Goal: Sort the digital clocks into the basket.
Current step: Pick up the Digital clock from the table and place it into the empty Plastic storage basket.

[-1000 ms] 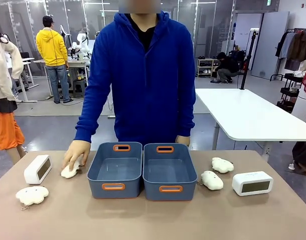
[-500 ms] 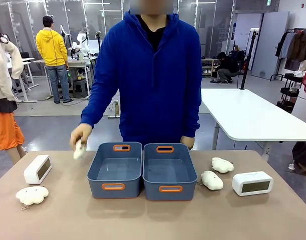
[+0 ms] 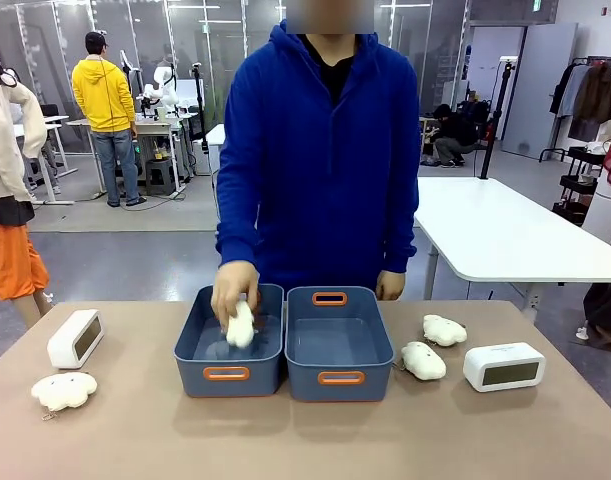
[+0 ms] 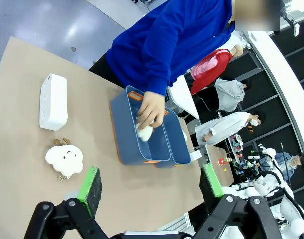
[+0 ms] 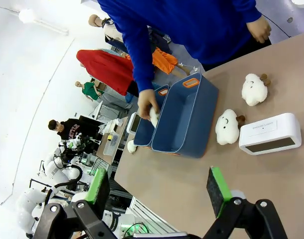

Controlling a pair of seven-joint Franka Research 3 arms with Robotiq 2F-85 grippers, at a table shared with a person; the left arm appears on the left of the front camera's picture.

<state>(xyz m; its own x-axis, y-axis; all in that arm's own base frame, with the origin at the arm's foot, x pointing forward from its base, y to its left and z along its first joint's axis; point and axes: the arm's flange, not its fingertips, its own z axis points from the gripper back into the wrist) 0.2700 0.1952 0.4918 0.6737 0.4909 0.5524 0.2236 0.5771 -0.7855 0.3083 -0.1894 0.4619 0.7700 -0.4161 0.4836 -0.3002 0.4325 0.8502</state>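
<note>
Two slate-blue baskets sit side by side, touching, in the middle of the bench (image 3: 305,440): the left-hand basket (image 3: 260,381) and the right-hand basket (image 3: 370,383), each with orange-rimmed handle slots at both ends. A person in a blue hoodie stands at the far side. One hand (image 3: 233,285) reaches down into the left-hand basket and grips a cream plush cloud (image 3: 241,325) just above its floor; the other hand (image 3: 390,285) rests at the far edge of the bench behind the right-hand basket. The right-hand basket holds nothing. Both digital clocks lie out on the bench, not in either basket. The first clock (image 3: 75,338) stands at the left of the picture, well apart from the baskets, with a second plush cloud (image 3: 63,390) just in front of it. The second clock (image 3: 504,366) stands at the right, with its dark screen facing the camera. Two more plush clouds, the nearer one (image 3: 423,360) and the farther one (image 3: 444,330), lie between that clock and the right-hand basket. In the wrist views, the left tool (image 4: 152,181) hangs above the bench with its green pads spread wide and nothing between them. The right tool (image 5: 158,191) is spread just as wide and is also empty, clear of everything on the bench.
</note>
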